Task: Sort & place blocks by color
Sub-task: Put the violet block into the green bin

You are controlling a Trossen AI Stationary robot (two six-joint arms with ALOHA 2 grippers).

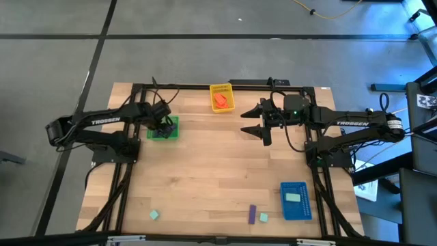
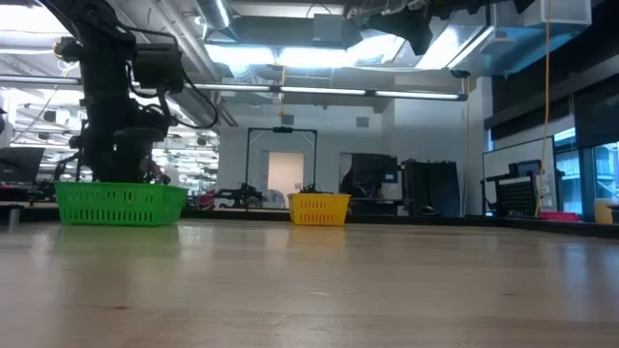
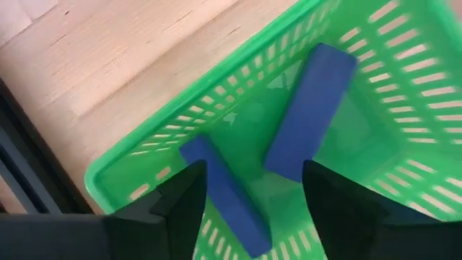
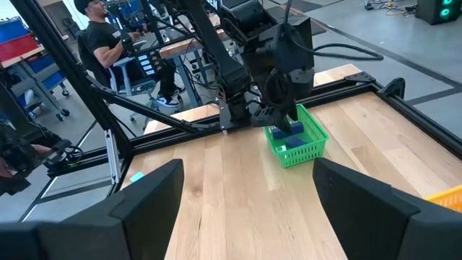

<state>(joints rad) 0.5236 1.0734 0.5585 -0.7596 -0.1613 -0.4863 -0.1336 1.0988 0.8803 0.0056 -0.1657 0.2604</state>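
Right now your left hand [image 3: 245, 195] hangs spread wide over the green perforated plastic tray [image 3: 144, 170], where two blue rectangular blocks [image 3: 310, 108] lie. Your right hand [image 1: 261, 121] waits wide above the wooden surface [image 1: 218, 171].

two blue blocks [image 3: 307, 115] lying flat right under the left gripper [image 3: 249, 209], mint ones [image 1: 154, 214] and orange-red ones [image 1: 220, 100] well apart from it

I read "TROSSEN" in white on the left arm [image 1: 104, 121] and again on the right arm [image 1: 355, 123]; nothing else legible.
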